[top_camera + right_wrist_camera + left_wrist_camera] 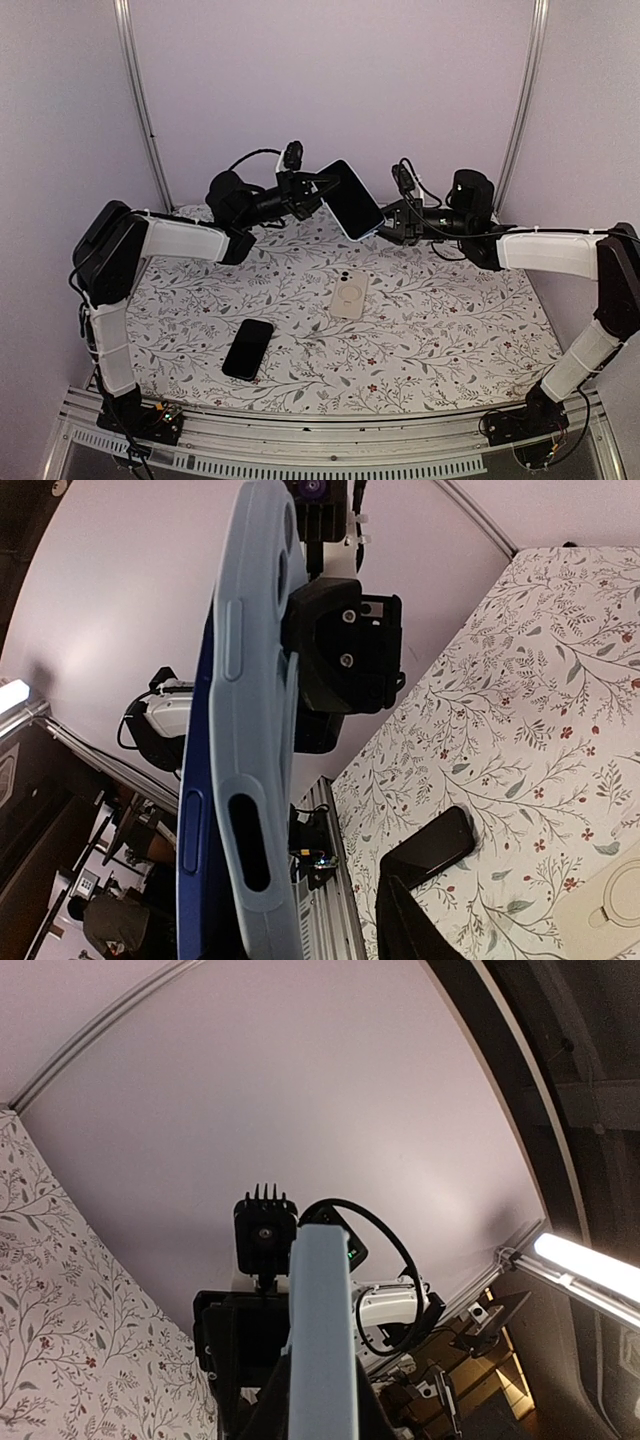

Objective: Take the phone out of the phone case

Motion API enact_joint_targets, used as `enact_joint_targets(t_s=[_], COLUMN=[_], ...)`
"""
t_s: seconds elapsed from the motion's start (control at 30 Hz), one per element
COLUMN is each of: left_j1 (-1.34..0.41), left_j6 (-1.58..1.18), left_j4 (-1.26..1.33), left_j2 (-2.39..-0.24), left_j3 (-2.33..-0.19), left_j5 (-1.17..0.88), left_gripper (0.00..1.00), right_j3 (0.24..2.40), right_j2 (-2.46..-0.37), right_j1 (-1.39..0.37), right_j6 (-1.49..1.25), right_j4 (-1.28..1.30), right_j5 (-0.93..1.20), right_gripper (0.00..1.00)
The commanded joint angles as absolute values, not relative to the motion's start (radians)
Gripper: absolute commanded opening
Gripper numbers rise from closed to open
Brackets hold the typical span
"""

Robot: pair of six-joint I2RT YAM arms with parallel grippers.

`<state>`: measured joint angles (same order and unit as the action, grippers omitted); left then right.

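A phone in a light blue case [352, 200] is held up in the air at the back middle, its dark screen towards the top camera. My left gripper [320, 190] is shut on its upper left end; the case's edge [322, 1340] runs between the dark fingers [250, 1410]. My right gripper [383, 226] is closing on its lower right corner. In the right wrist view the dark blue phone [197, 860] stands slightly off the case [258, 730] along one long edge. One right finger [415, 930] shows; the grip point is out of frame.
A beige case with a ring on its back [348, 294] lies mid-table. A black phone [248, 348] lies face up nearer the front left, and it also shows in the right wrist view [430, 845]. The floral cloth [450, 320] covers the table.
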<state>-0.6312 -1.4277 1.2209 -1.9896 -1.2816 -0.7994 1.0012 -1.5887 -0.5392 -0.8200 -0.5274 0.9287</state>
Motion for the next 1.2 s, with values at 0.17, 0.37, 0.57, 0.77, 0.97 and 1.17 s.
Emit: enact_joint_targets(t_s=[0.17, 0.37, 0.57, 0.77, 0.97, 1.17], left_j1=[-0.732, -0.732, -0.731, -0.729, -0.724, -0.706], left_j6=[-1.526, -1.572, -1.587, -1.612, -1.613, -1.584], left_j4=[1.304, 1.272, 1.226, 1.200, 1.156, 1.115], left_j2=[-1.991, -1.997, -1.992, -1.989, -1.985, -1.975], left_j3=[-1.342, -1.348, -1.351, -1.351, -1.352, -1.332], left_j5=[-0.803, -0.801, -0.801, -0.799, -0.804, -0.811], left_gripper=[0.00, 0.00, 0.00, 0.00, 0.00, 0.04], right_j3=[1.045, 1.036, 1.030, 1.027, 1.020, 1.039], right_j2=[-1.611, -1.568, -1.532, -1.510, -1.503, -1.524], right_j1=[-0.612, -0.628, -0.640, -0.665, -0.667, -0.649], right_j6=[-0.684, -0.569, -0.523, -0.443, -0.425, -0.473], right_j4=[-0.330, -0.246, -0.203, -0.159, -0.157, -0.177], right_j5=[0.596, 0.444, 0.332, 0.207, 0.179, 0.327], right_gripper=[0.13, 0.04, 0.00, 0.00, 0.00, 0.00])
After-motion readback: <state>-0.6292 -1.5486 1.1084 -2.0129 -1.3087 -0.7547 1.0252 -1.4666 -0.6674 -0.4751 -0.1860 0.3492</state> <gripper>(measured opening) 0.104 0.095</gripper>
